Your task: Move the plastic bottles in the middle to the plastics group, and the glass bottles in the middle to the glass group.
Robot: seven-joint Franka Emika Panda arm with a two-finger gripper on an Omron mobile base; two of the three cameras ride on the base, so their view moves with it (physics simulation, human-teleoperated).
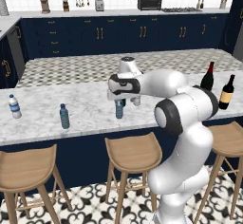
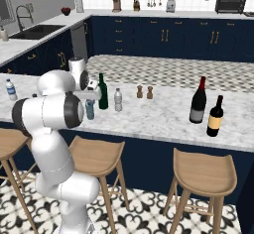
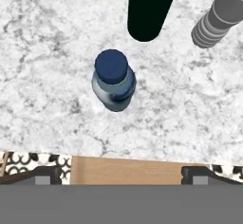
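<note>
While the gripper hangs over the marble worktop in the left base view, the pale blue bottle stands just under it. From the right base, that bottle stands beside the green bottle and clear bottle. Hand view: jaws apart, blue cap centred between them, untouched

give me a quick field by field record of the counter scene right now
gripper: open, above pale blue bottle, not touching
middle: green bottle, clear bottle, pale blue bottle
plastics group: white bottle with blue band, teal bottle
glass group: grey-label wine bottle, yellow-label wine bottle
surface: marble counter
</note>
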